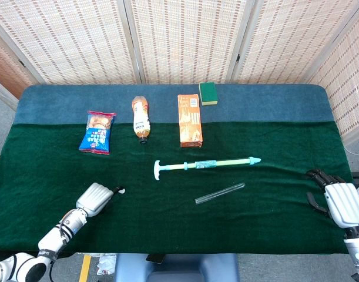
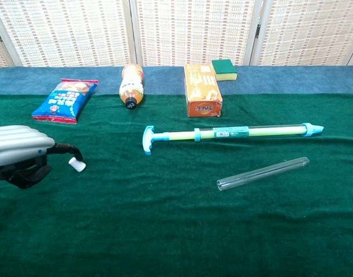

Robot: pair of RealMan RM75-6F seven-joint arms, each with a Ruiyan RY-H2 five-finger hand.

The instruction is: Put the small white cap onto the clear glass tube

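our left hand (image 2: 19,153) down on the green worktop (image 2: 164,231), fingers (image 2: 69,151) touching the tipped white cap (image 2: 77,165), can't tell if gripped, glass tube (image 2: 263,173) lying well off right, right hand (image 1: 344,202) idle, fingers loosely apart

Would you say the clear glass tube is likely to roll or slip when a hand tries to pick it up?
Probably. The clear glass tube is round and smooth and lies flat, so a sideways nudge may roll it, though the green cloth should damp that. Its smooth wall may slip between fingers. Being thin glass, it likely needs a gentle grip.

Matt green cloth (image 1: 167,223) on table; clear glossy glass tube (image 1: 220,193); white plastic cap (image 2: 77,165); glossy foil snack bag (image 1: 98,131).
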